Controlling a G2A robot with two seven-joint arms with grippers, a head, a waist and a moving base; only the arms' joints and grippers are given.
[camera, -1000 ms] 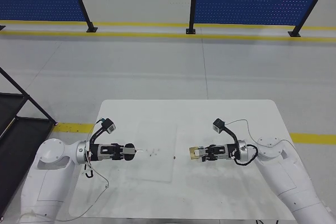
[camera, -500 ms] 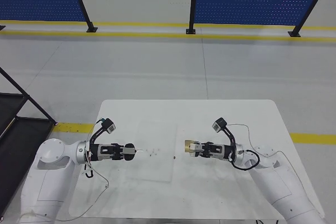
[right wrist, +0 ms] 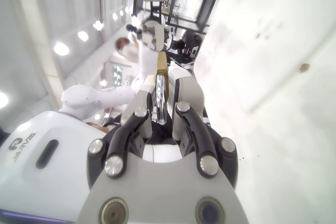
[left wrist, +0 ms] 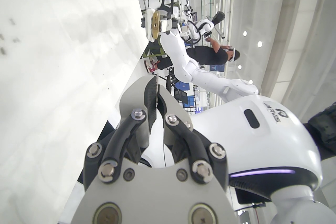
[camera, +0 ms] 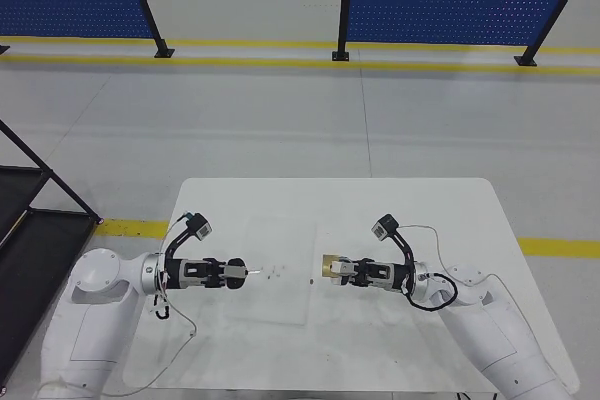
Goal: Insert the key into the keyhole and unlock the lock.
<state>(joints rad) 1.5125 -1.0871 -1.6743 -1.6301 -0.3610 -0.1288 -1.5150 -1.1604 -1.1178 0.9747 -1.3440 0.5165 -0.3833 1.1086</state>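
In the top view my left gripper (camera: pixel 238 271) is shut on a small silver key (camera: pixel 250 270) whose tip points right, toward the other arm. In the left wrist view the key (left wrist: pixel 157 91) is a thin blade edge-on between the pads, well above the white table. My right gripper (camera: pixel 346 270) is shut on a brass padlock (camera: pixel 331 266), its body facing the key across a gap at the table's middle. The right wrist view has the chrome shackle (right wrist: pixel 160 96) clamped between the fingers and the brass body (right wrist: pixel 161 62) beyond them. The padlock (left wrist: pixel 155 25) also appears far off in the left wrist view.
Both arms hover over a white table (camera: pixel 430 210) with a faint clear sheet (camera: pixel 280 300) at its centre and a few dark specks (camera: pixel 272 268) between the grippers. A black cart (camera: pixel 20 240) stands off the table's left side.
My right arm has carried the padlock leftward toward the table's middle, narrowing the gap to the key. My left gripper with the key has shifted slightly right.
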